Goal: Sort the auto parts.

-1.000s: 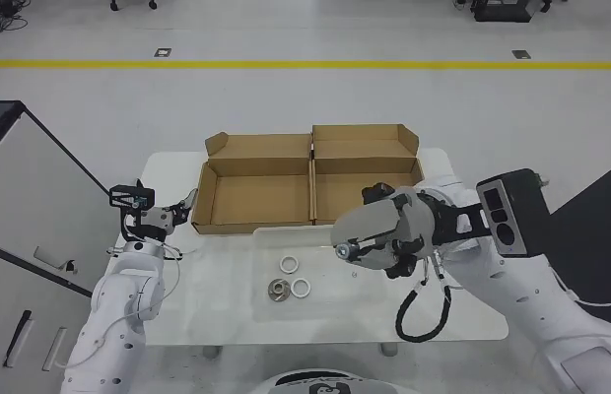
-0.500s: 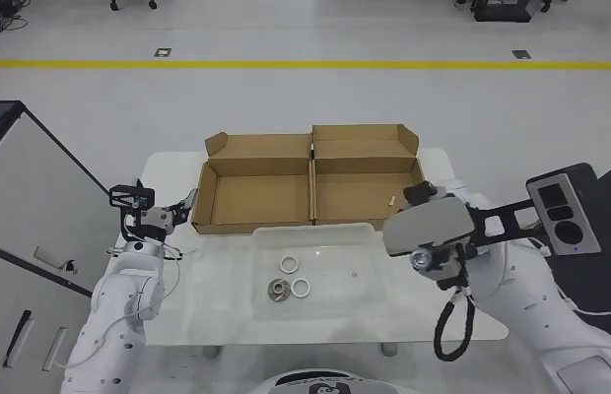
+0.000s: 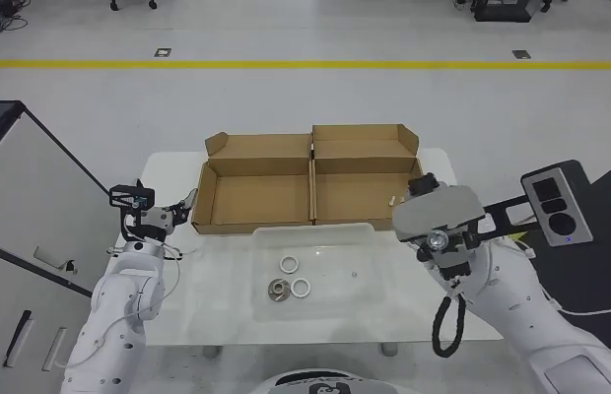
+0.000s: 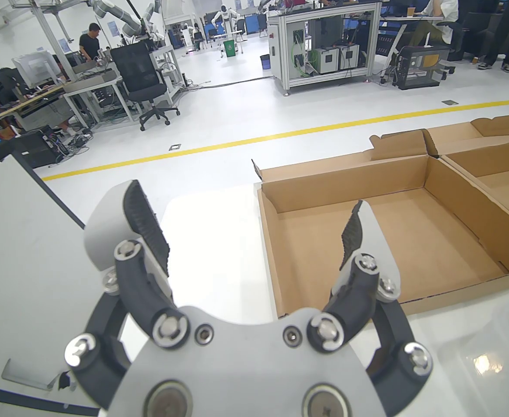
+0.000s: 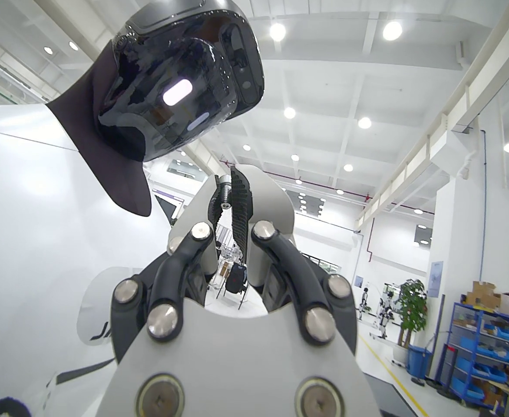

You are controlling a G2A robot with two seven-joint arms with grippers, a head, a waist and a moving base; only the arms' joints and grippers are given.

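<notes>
**Right gripper [image 5: 230, 184] clamps a bolt, box drop next**

Top view: white rings [image 3: 289, 264] and a metal hub [image 3: 278, 290] lie in the clear tray [image 3: 335, 305], off to that gripper's left.
Left wrist view: the left gripper [image 4: 246, 219] gapes, with a cardboard box [image 4: 411, 236] just ahead.
Right wrist view: a small threaded bolt [image 5: 225, 192] is pinched at the fingertips. Next, I judge, it must turn down over a box.

On the desk [image 3: 212, 330], a left box [image 3: 256, 197] and a right box [image 3: 360, 192] stand touching side by side at the far edge. Just before them lies a tray [image 3: 340, 295]. In it, one ring [image 3: 289, 264] lies behind a hub [image 3: 277, 290], with a second ring [image 3: 301, 288] just right of the hub. The left end effector [image 4: 246, 199] sits left of the left box.
</notes>
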